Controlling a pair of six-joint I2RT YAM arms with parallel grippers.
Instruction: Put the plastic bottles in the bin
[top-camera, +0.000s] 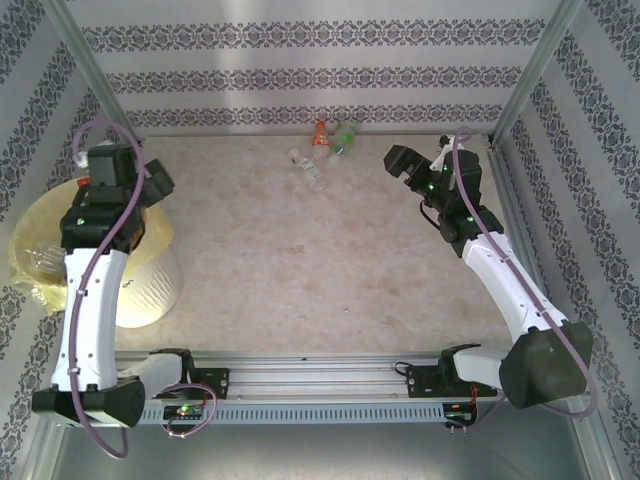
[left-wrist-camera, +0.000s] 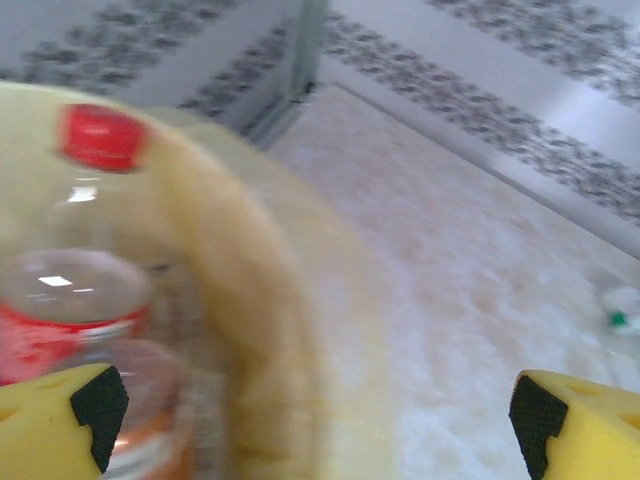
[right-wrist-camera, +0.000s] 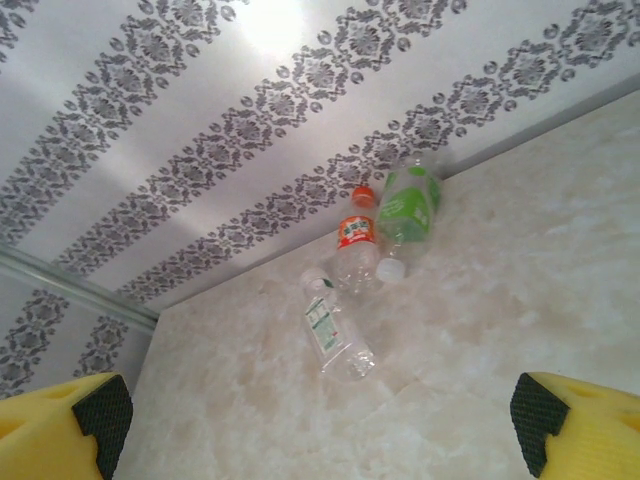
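Bin (top-camera: 25, 255), far left: a red-capped bottle (left-wrist-camera: 85, 290), blurred, shows within its rim. My left gripper (left-wrist-camera: 310, 410) hangs at the bin's right rim, fingers spread and empty. Well right of the bin lie the clear bottle (right-wrist-camera: 335, 335), orange-labelled bottle (right-wrist-camera: 355, 245) and green-labelled bottle (right-wrist-camera: 408, 205), close together. Farthest from the bin, my right gripper (right-wrist-camera: 320, 420) is spread wide and empty.
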